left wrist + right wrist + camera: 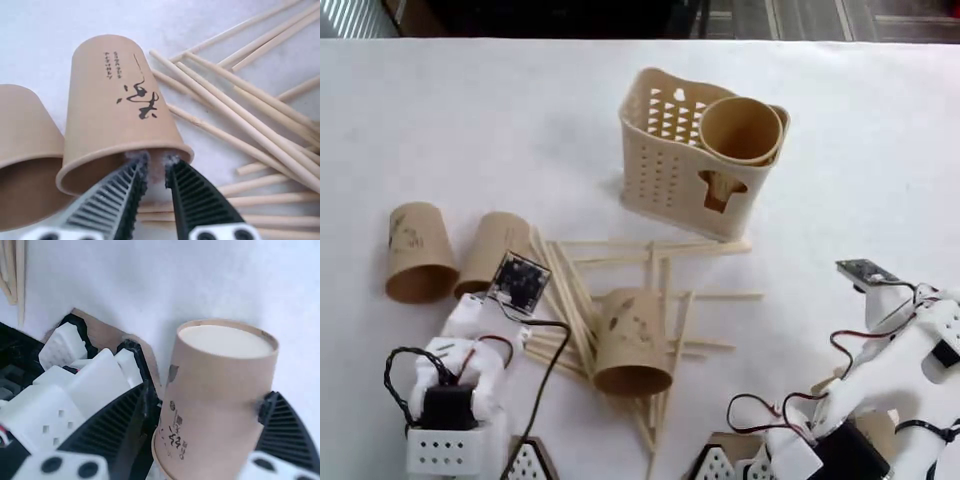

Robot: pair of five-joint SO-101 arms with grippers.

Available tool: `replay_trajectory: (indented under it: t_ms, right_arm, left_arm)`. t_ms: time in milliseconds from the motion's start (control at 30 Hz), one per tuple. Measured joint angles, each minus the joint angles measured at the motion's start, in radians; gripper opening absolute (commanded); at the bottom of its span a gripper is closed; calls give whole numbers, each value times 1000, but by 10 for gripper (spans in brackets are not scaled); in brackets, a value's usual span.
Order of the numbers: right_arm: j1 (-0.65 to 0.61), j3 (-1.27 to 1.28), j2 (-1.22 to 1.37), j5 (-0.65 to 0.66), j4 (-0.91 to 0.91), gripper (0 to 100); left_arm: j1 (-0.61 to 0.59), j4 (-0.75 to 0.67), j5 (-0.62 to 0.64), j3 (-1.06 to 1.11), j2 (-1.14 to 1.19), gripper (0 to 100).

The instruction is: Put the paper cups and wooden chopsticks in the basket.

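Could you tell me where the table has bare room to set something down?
The table is bare left of the basket and right of it. In front of the basket it is crowded: chopsticks, a cup on them.

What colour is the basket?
The basket is cream with perforated walls, best seen in the high view.

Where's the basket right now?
High view: the basket stands upright toward the far side, near centre, just beyond the chopsticks, with one cup inside it.
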Motion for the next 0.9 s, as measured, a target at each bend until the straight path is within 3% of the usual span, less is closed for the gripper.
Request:
replay_trajectory:
  t_ms: [233,700,900]
  right_arm:
    - [-3,9,0,-64,-86,365]
    - [-28,143,0,-71,-201,361]
    - [-38,190,-3,-71,-255,231]
  left_arm:
    - [0,0,0,0,0,79]
    - [0,0,0,0,0,79]
    - [0,0,0,0,0,79]
